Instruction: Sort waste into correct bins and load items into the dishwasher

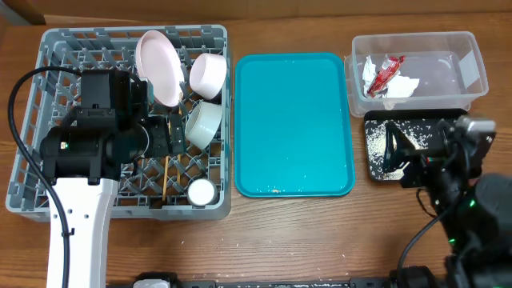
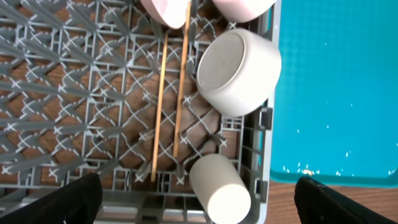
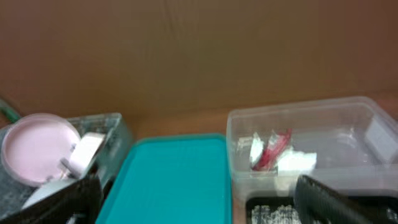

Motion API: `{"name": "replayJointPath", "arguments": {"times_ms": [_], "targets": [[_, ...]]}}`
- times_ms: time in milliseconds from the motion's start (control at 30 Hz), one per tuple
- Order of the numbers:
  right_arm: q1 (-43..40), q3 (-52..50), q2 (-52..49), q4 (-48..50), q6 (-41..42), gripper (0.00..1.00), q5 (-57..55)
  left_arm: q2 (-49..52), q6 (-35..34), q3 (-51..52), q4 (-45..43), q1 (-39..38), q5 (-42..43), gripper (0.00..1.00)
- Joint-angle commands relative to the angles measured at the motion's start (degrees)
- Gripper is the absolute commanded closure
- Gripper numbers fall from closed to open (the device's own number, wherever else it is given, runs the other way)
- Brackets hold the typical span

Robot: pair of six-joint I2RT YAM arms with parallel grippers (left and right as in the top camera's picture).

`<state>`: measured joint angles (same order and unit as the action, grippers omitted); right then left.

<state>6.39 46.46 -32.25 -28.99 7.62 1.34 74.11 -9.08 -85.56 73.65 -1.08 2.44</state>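
Wooden table [image 1: 320, 240] is bearing the loaded dish rack [image 1: 50, 42] while I am holding left gripper [image 2: 199, 202] and right gripper [image 3: 196, 205] wide open, empty.

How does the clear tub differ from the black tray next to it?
The clear tub is see-through and deep-walled; the black tray is opaque and shallow. The clear tub holds a red-and-white wrapper and crumpled white paper; the black tray holds scattered rice grains. Both are rectangular and sit beside the teal tray.
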Motion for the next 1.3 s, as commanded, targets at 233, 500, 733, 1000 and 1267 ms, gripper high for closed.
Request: {"name": "replayJointPath", "arguments": {"times_ms": [233,500,733,1000,1267], "targets": [[-0.81,-38.75,24.35,24.85,-2.1,0.0,-0.87,0.13,-0.37,-0.79,-0.13,0.2,0.59,0.0],[-1.38,-44.72,32.13,25.46,-2.1,0.0,-1.31,0.13,-0.37,-0.79,-0.13,0.2,0.59,0.0],[-1.38,-46.03,32.13,24.28,-1.88,0.0,-1.25,0.13,-0.37,-0.79,-0.13,0.2,0.59,0.0],[-1.38,-46.01,32.09,24.24,-1.88,0.0,-1.29,0.13,-0.37,-0.79,-0.13,0.2,0.59,0.0],[-1.38,-46.01,32.09,24.24,-1.88,0.0,-1.29,0.13,-0.37,-0.79,-0.13,0.2,0.59,0.0]]}}
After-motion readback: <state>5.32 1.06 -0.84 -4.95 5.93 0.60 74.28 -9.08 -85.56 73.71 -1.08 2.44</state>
